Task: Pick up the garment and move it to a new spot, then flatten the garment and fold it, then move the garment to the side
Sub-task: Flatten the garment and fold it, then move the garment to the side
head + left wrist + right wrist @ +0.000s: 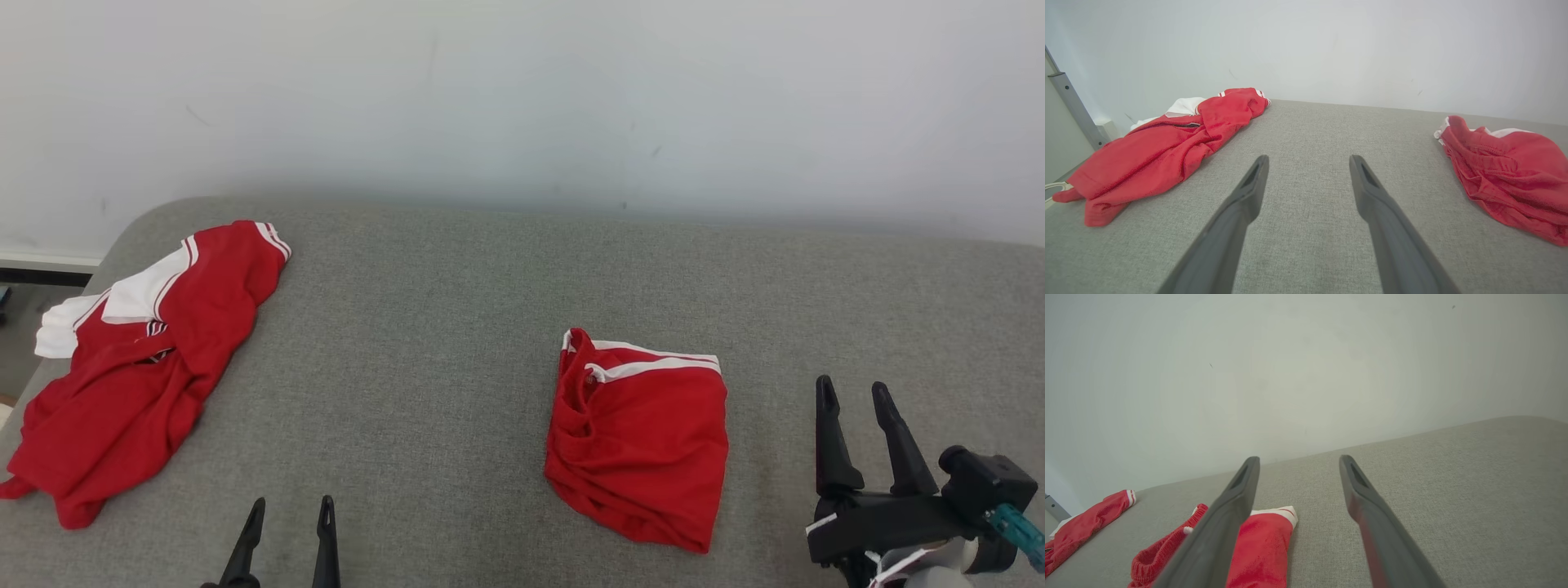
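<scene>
The folded red garment [641,445], white-striped along its far edge, lies flat on the grey fabric surface [424,327]. The right pincer [853,390] stands near it on its right side, clear of the cloth, its two dark fingers spread and holding nothing. The left pincer [292,508] sits well to the left of the folded garment and nearer the robot, its fingers likewise parted and empty, and a crumpled red and white jersey [139,367] lies further left still, well apart from the folded garment, by the surface's edge.
</scene>
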